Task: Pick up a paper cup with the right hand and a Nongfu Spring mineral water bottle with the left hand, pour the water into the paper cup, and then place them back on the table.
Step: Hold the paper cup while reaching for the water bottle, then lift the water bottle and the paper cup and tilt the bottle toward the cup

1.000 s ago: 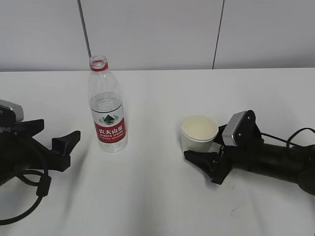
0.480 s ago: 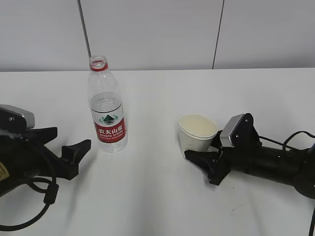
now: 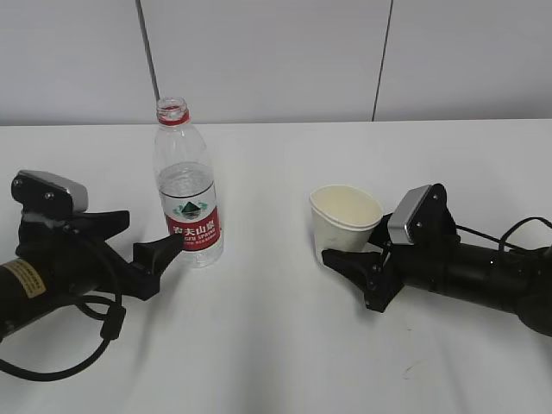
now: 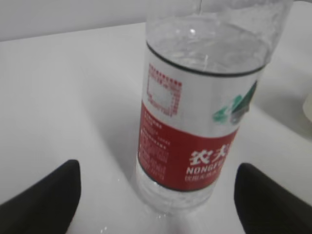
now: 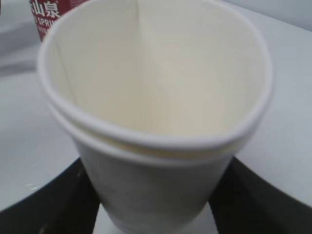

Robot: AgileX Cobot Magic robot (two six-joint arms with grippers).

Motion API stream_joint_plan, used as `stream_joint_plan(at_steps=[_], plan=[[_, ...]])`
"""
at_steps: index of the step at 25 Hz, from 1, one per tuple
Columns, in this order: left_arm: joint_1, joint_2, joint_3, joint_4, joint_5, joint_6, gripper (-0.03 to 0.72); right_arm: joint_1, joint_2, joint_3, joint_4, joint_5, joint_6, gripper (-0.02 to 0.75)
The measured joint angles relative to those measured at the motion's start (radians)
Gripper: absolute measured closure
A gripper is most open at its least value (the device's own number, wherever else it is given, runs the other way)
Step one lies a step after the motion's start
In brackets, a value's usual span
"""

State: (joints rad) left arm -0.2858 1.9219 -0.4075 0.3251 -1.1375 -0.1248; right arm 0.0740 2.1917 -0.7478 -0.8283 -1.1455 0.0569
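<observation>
The Nongfu Spring bottle (image 3: 188,194) stands upright and uncapped on the white table (image 3: 276,345), partly filled with clear water. My left gripper (image 3: 142,237) is open, its two black fingers reaching towards the bottle's lower part without touching it. In the left wrist view the bottle (image 4: 195,126) stands just beyond the spread fingertips (image 4: 46,195) of the left gripper (image 4: 158,207). My right gripper (image 3: 352,252) is shut on the white paper cup (image 3: 345,224), which it holds slightly tilted just above the table. In the right wrist view the right gripper (image 5: 156,212) presses both sides of the cup (image 5: 156,161); the cup's inside is empty.
A pale panelled wall with dark vertical seams (image 3: 148,52) rises behind the table's far edge. Black cables trail from both arms, on the left (image 3: 52,362) and on the right (image 3: 517,231). Part of the bottle's red label (image 5: 51,14) shows behind the cup.
My left gripper has moved right up to the bottle, so its fingers are now just short of it. My right gripper has raised the cup a little and shifted it slightly left.
</observation>
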Motion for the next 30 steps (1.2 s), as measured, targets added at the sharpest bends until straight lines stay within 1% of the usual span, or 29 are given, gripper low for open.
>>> stream_joint_plan(at_steps=[4, 9, 14, 20, 22, 24, 28, 29, 30], plan=[[0.000, 0.000, -0.057, 0.045, 0.000, -0.018, 0.094, 0.000, 0.000, 0.000, -0.006, 0.000, 0.006, 0.274], [0.000, 0.023, -0.127, 0.077, -0.003, -0.039, 0.070, 0.000, 0.000, 0.000, -0.010, 0.000, 0.007, 0.274], [0.000, 0.104, -0.197, 0.130, -0.002, -0.086, 0.069, 0.000, 0.000, 0.000, -0.011, 0.000, 0.009, 0.274], [0.000, 0.168, -0.237, 0.143, -0.002, -0.094, 0.077, 0.000, -0.018, 0.000, -0.036, 0.000, 0.014, 0.274], [0.000, 0.173, -0.238, 0.146, 0.002, -0.095, 0.108, 0.000, -0.025, 0.000, -0.041, 0.000, 0.024, 0.274], [0.000, 0.173, -0.238, 0.148, 0.001, -0.097, 0.155, 0.000, -0.026, 0.000, -0.048, 0.000, 0.034, 0.274], [0.000, 0.173, -0.238, 0.151, 0.001, -0.096, 0.299, 0.000, -0.026, 0.000, -0.069, 0.000, 0.039, 0.275], [0.000, 0.173, -0.238, 0.154, 0.001, -0.089, 0.328, 0.000, -0.026, 0.000, -0.081, 0.000, 0.041, 0.275], [0.000, 0.173, -0.238, 0.159, 0.001, -0.084, 0.341, 0.000, -0.028, 0.000, -0.093, 0.000, 0.043, 0.275]])
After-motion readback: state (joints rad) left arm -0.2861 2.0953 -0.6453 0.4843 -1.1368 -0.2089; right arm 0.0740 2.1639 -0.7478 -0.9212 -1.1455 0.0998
